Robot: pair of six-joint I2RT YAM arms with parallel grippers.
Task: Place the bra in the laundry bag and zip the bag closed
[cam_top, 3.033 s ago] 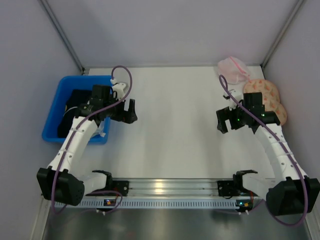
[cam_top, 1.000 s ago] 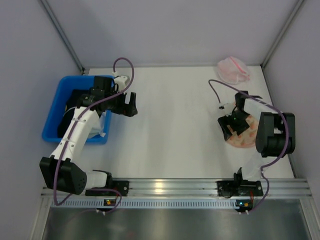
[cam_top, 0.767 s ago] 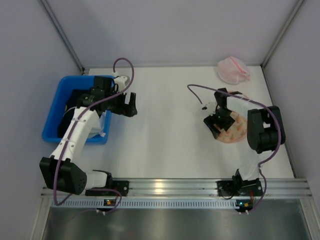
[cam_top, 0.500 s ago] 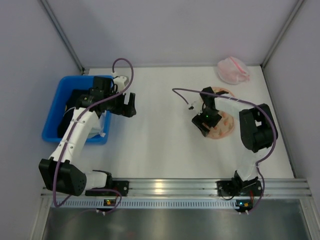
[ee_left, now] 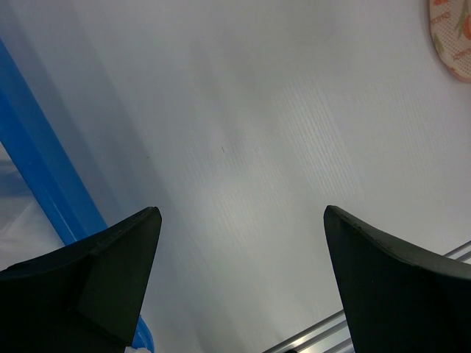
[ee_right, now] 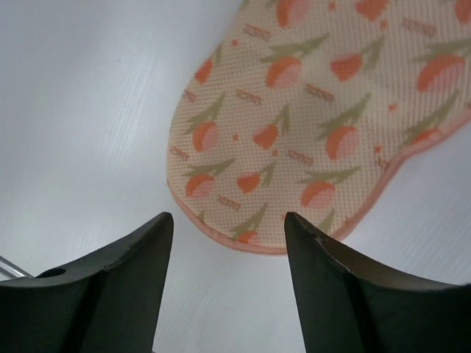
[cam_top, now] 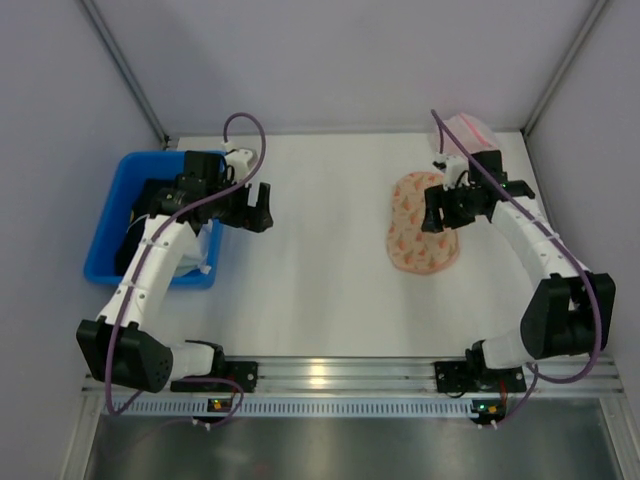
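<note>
The laundry bag (cam_top: 418, 232) lies flat on the white table, right of the middle; it is peach mesh with red-orange flower marks. In the right wrist view it (ee_right: 324, 110) fills the upper part, its rounded rim between my fingers. My right gripper (cam_top: 434, 212) is open and empty just above the bag's right part (ee_right: 228, 220). The bra (cam_top: 133, 225) is a dark shape inside the blue bin (cam_top: 105, 270), mostly hidden by my left arm. My left gripper (cam_top: 257, 208) is open and empty over bare table beside the bin (ee_left: 239, 212).
A pink-and-white mesh bundle (cam_top: 468, 138) sits at the far right corner. The bin's blue rim (ee_left: 44, 184) shows in the left wrist view, with the bag's edge (ee_left: 452, 37) at top right. Grey walls close in the table on three sides.
My right gripper dragged the laundry bag from the right edge toward the middle, then let it go and swung back right, open. The left arm barely moved.
</note>
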